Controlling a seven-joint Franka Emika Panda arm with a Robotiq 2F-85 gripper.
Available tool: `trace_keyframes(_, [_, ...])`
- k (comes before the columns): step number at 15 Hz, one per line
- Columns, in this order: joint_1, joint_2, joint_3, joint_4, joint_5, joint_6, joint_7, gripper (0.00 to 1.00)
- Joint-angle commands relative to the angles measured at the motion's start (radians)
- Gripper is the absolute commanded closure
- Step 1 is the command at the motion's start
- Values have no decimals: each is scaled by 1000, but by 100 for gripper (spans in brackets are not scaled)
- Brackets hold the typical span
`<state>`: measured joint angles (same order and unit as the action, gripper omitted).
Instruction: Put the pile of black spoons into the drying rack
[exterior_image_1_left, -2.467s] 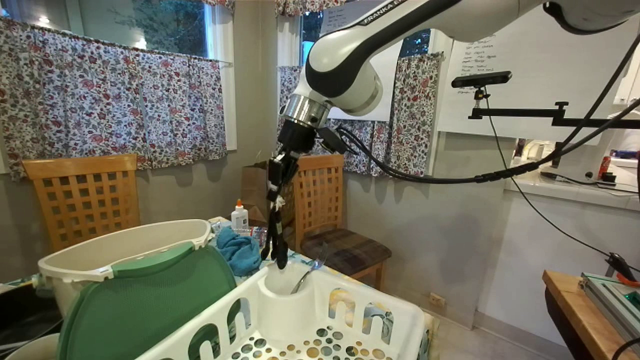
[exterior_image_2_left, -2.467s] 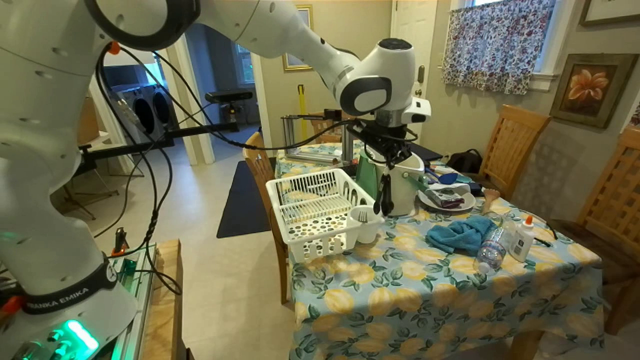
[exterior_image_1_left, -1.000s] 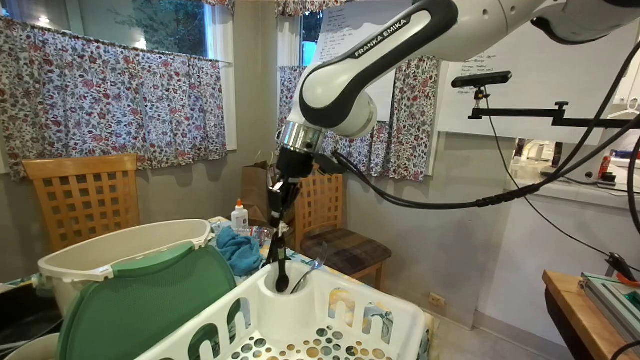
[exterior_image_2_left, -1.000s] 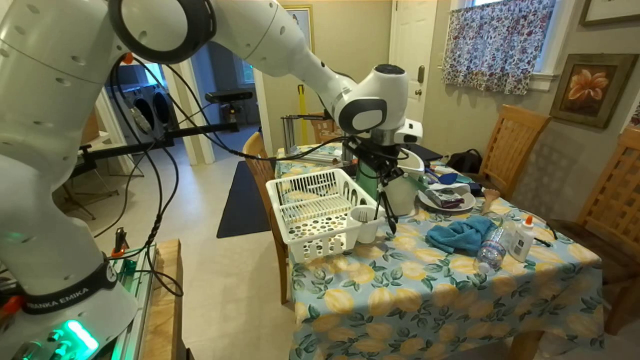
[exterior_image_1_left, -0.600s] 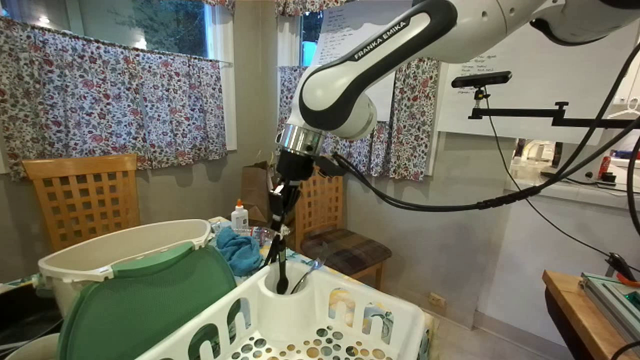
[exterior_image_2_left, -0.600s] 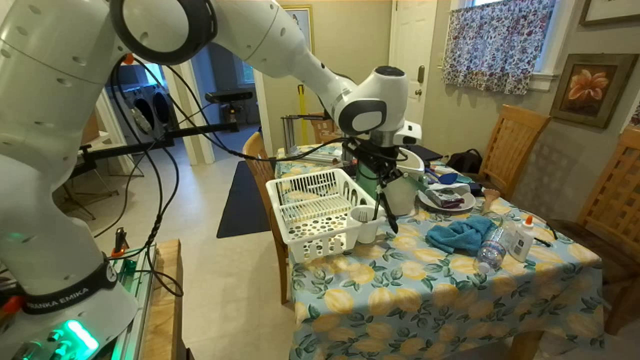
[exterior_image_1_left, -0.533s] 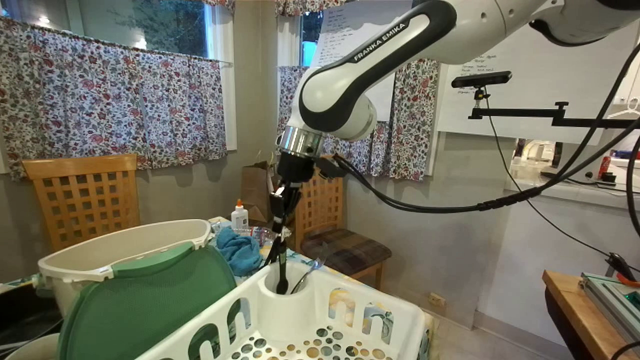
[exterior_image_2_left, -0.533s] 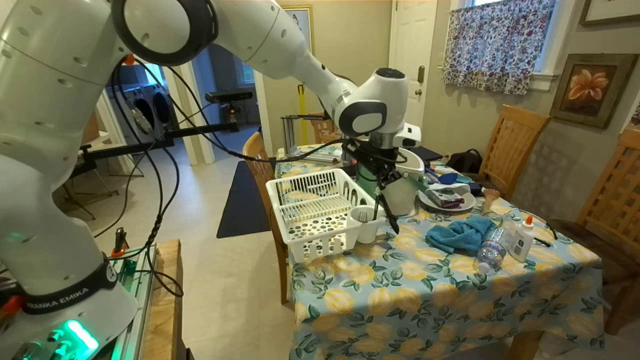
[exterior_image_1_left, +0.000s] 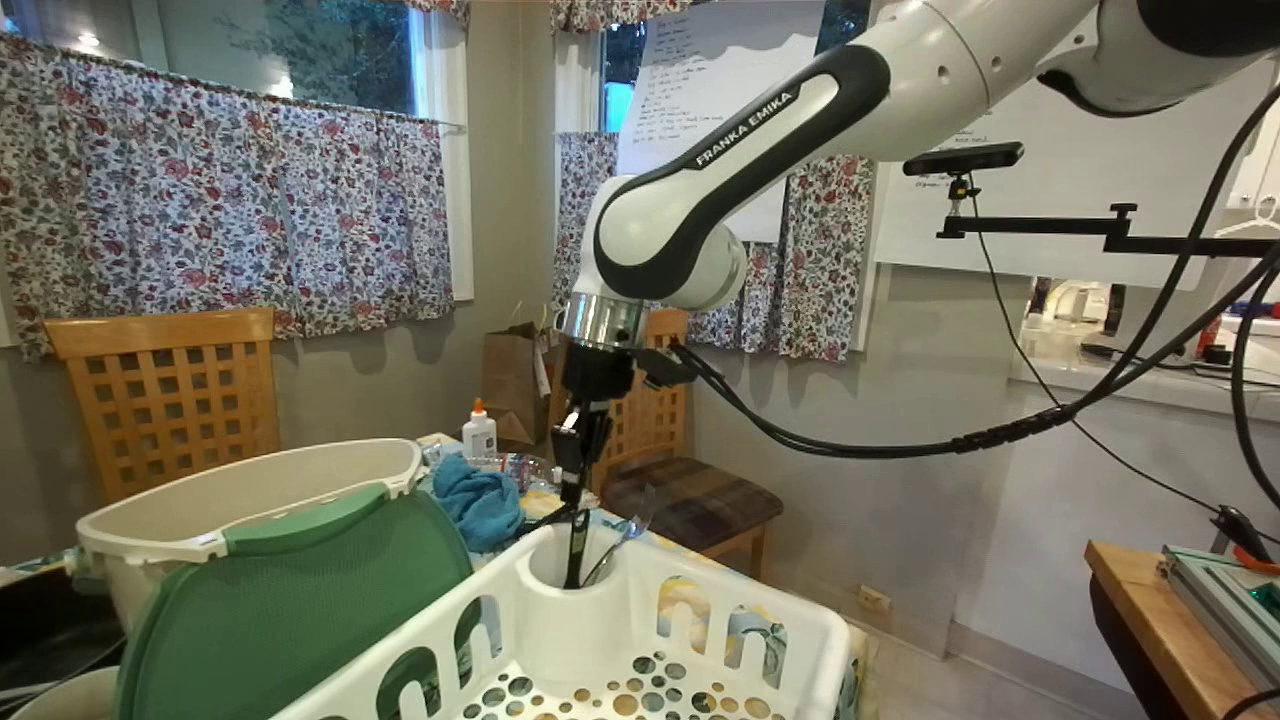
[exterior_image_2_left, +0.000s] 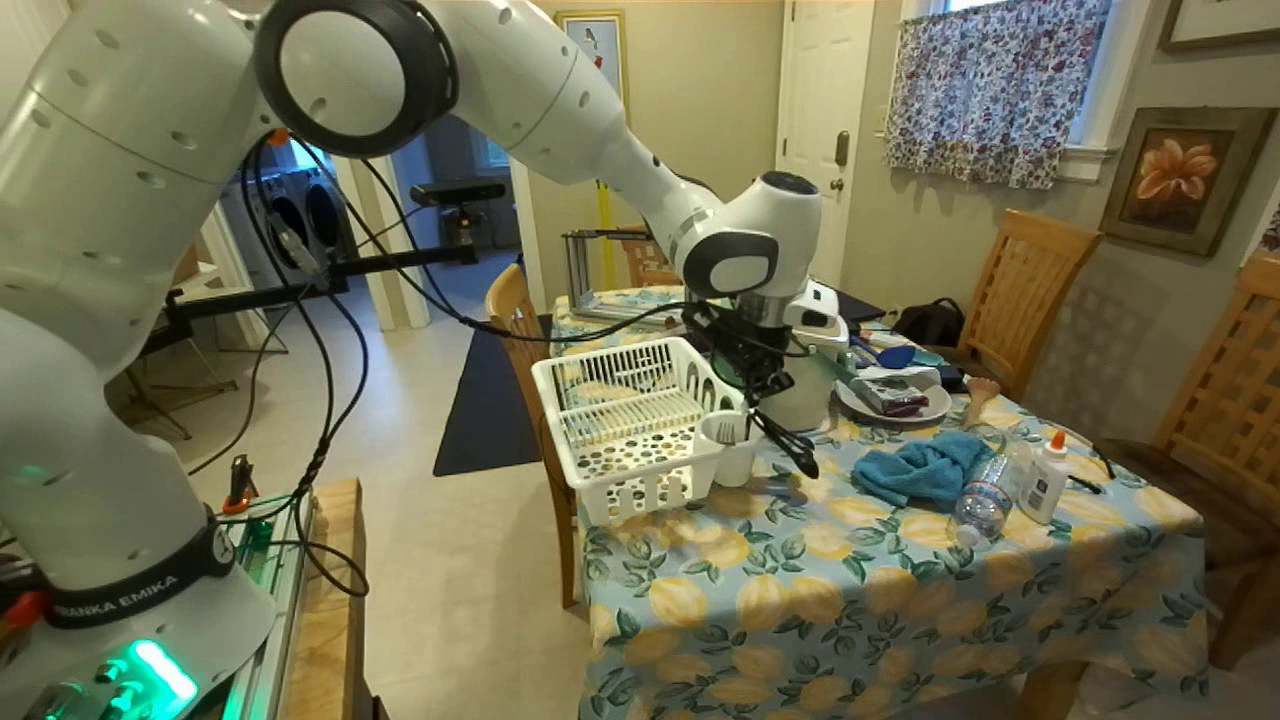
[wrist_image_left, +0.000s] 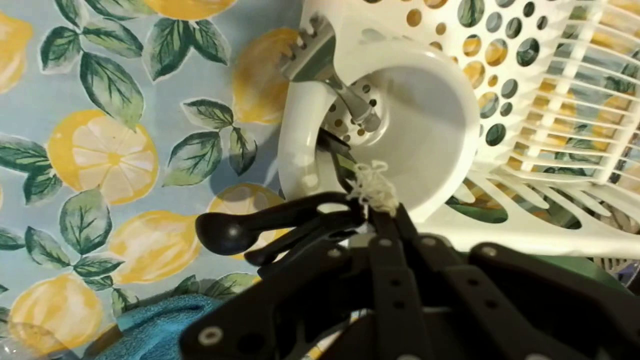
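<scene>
The white drying rack (exterior_image_1_left: 760, 600) stands at the table edge; it also shows in an exterior view (exterior_image_2_left: 600, 500) and the wrist view (wrist_image_left: 500, 237). Its round utensil cup (wrist_image_left: 442, 185) holds a metal fork (wrist_image_left: 320, 57). My gripper (wrist_image_left: 395, 220) is just above the cup's rim, shut on the black spoons (wrist_image_left: 230, 232) near a tuft of white string (wrist_image_left: 375, 190). One black piece of the bundle reaches down inside the cup (exterior_image_1_left: 578, 550). The other spoons splay outside the rim, tilted over the tablecloth (exterior_image_2_left: 790, 445). The fingertips are partly hidden by the string.
A beige tub (exterior_image_1_left: 250, 480) with a green lid (exterior_image_1_left: 320, 600) stands beside the rack. A blue cloth (exterior_image_2_left: 920, 470), a clear bottle (exterior_image_2_left: 985, 500), a glue bottle (exterior_image_2_left: 1045, 480) and a loaded plate (exterior_image_2_left: 930, 408) are on the table.
My gripper has come down toward the cup with the spoons. One black piece has gone inside the cup, while the rest have swung outward from hanging down to lying outside the rim.
</scene>
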<state>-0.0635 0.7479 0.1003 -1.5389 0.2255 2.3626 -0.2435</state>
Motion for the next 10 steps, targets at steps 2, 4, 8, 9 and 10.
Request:
trace_keyframes(2, [-1,47,-8,69,-43,-49,11,93])
trace_keyframes(4, [-1,57,-12,82,-50,-56,13,88])
trace_keyframes(8, [-1,71,-15,99,-63,-60,15,67])
trace_keyframes(9, [-1,74,-16,103,-65,-62,15,62])
trace_keyframes(10, [-2,76,-15,106,-65,-62,15,59])
